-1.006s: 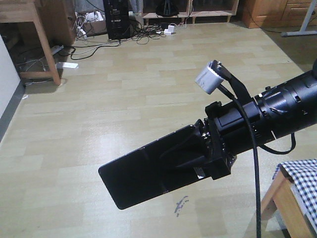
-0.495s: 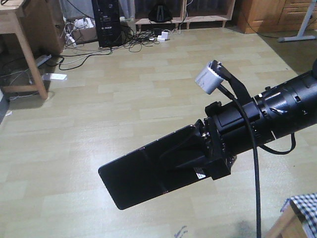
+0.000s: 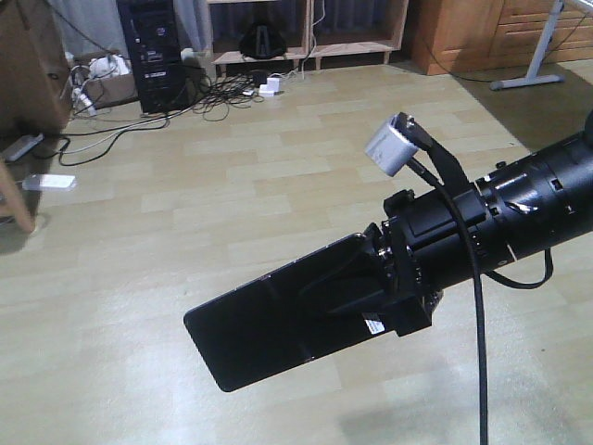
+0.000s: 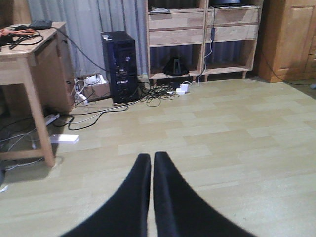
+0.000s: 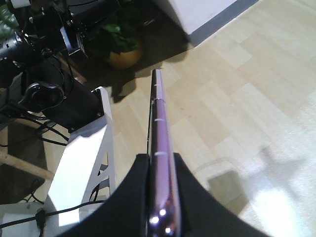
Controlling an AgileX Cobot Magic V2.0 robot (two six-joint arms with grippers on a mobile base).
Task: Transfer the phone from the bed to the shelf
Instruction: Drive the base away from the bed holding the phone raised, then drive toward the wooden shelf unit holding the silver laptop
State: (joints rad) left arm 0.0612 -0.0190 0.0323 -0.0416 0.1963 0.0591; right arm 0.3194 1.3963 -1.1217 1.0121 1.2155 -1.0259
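Jutting out over the pale wood-plank floor [image 3: 185,195], the slim glossy black phone with a pinkish metallic edge [image 3: 250,334] is clamped at one end by the right pincer [image 5: 160,163]. The left pincer [image 4: 151,165] is seen clenched, empty, facing the light natural-wood shelving unit [image 4: 197,37].

Right gripper [image 3: 324,295]: clamped on one end of the phone [image 3: 246,338]. The phone is glossy black, projects toward lower left at a tilt, is held clear above the floor [image 3: 185,241], and touches nothing else.

Arm [image 3: 519,209]: black, enters from the right edge. A grey block [image 3: 392,146] is mounted above the wrist, and a black cable [image 3: 480,352] hangs down out of view.

Floor: pale wood-pattern planks.

Far side: black computer tower [image 3: 153,51], with tangled cables [image 3: 222,88] just beside it. The shelf [image 3: 309,32] has open compartments. A brown cabinet [image 3: 473,32] stands at right. A white power strip [image 3: 51,183] lies at left.
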